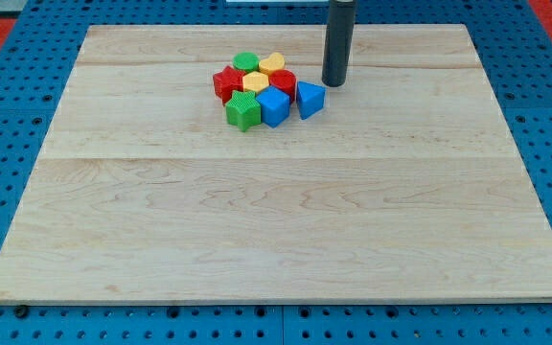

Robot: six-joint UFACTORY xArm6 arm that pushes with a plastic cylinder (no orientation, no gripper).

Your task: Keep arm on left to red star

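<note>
The red star [226, 82] lies at the left edge of a tight cluster of blocks near the top middle of the wooden board [276, 220]. The cluster also holds a green round block [246, 61], a yellow heart [272, 63], a yellow block [255, 81], a red block [284, 82], a green star [242, 110], a blue cube [274, 105] and a blue triangle [310, 98]. My tip [334, 84] stands just to the right of the cluster, just behind the blue triangle, apart from the red star and on its far side.
The board rests on a blue perforated table [8, 115]. Its top edge runs close behind the cluster and the rod.
</note>
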